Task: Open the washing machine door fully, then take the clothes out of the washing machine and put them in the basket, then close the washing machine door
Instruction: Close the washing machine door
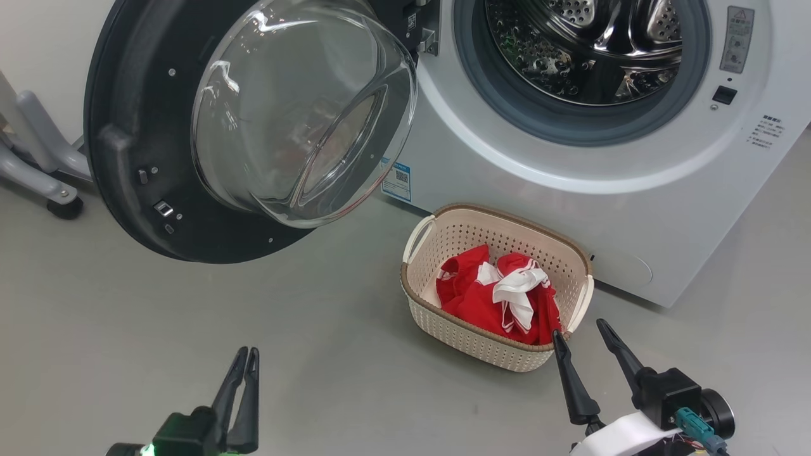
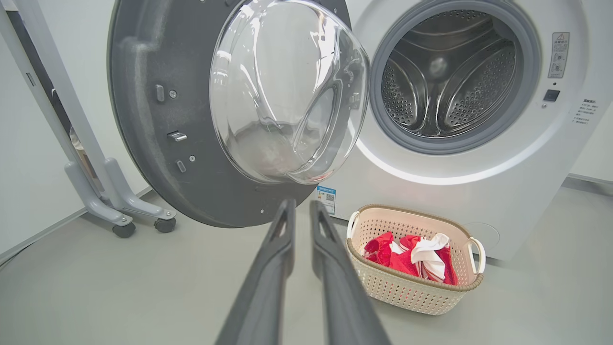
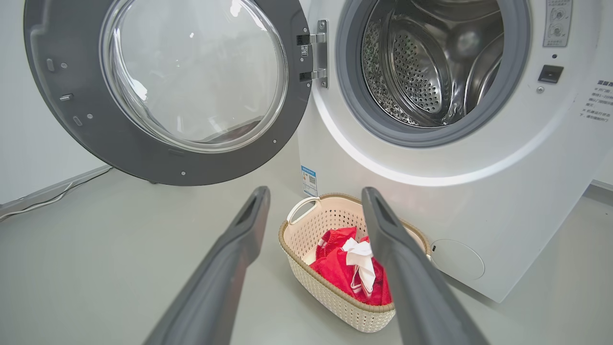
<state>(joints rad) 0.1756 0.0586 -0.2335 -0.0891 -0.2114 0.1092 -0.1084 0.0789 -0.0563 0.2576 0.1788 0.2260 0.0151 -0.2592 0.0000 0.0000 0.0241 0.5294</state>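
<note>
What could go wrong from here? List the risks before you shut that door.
1. The washing machine door must swing past the basket, which stands close in front of the washing machine. The clearance is unclear, so it might clip the rim.
2. The right gripper hangs open by the basket's near corner, and a careless move may knock it.
3. Pushing the door's bulging glass could slip; the black rim looks safer.

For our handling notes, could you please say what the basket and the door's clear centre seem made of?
The basket looks like matte cream moulded plastic: regular perforations, woven-look rim. The centre of the washing machine door looks glossy glass, possibly clear plastic: transparent, bright reflections.
</note>
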